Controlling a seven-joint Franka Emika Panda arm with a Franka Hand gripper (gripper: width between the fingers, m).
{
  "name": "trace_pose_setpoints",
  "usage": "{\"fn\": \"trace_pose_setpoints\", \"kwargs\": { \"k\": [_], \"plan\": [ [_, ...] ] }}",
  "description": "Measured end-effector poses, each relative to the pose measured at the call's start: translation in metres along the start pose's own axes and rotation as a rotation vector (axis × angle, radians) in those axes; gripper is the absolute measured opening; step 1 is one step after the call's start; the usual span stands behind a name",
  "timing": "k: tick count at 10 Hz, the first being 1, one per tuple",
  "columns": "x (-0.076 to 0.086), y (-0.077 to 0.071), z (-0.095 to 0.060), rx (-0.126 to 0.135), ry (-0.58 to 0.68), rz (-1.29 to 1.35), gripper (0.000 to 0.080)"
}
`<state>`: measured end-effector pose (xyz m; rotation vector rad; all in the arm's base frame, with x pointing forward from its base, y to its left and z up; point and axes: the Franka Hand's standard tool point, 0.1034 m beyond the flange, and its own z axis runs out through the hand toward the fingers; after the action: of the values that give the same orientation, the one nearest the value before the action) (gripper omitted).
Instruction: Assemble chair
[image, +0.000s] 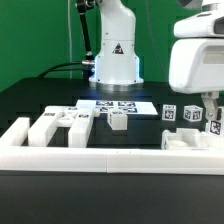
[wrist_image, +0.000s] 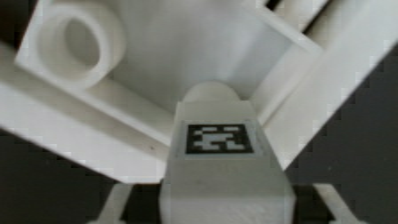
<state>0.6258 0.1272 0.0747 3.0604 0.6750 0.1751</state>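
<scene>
Hanging low at the exterior view's right, the gripper (image: 211, 106) sits under the arm's bulky, smooth white housing, to the right of a cluster of tagged cubes (image: 191, 115). Its fingers are clamped on a tagged white piece.

The chair is not joined up and lies as loose pieces of matte white plastic on the black surface (image: 30, 100), apart from the one held. Towards the exterior view's left, several chunky square-edged blocks (image: 46, 128) stand side by side. A small block (image: 118, 120) sits alone near the middle, just in front of the flat marker board (image: 115, 105). The cubes at the right each carry a black-and-white square tag, and a lower piece (image: 184, 141) lies just before them. A long low border rail (image: 110, 160) runs across the front.

In the wrist view a tapering bar (wrist_image: 217, 170) with a square tag on its flat face runs up the centre. Behind it lies a ridged panel (wrist_image: 80, 82) with a rounded oval opening
</scene>
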Motion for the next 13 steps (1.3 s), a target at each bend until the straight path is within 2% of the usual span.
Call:
{"fn": "trace_pose_setpoints", "kwargs": {
  "k": [4,7,10,12,13],
  "plan": [
    [0.0,0.004,0.001,0.024,0.001,0.47,0.029],
    [-0.001,0.01,0.002,0.014,0.001,0.722,0.029],
    [-0.006,0.026,0.001,-0.009,0.006,0.923,0.0291],
    [-0.007,0.029,0.001,-0.017,0.004,0.95,0.0292],
    [-0.007,0.028,0.002,-0.016,0.004,0.949,0.0469]
  ]
}}
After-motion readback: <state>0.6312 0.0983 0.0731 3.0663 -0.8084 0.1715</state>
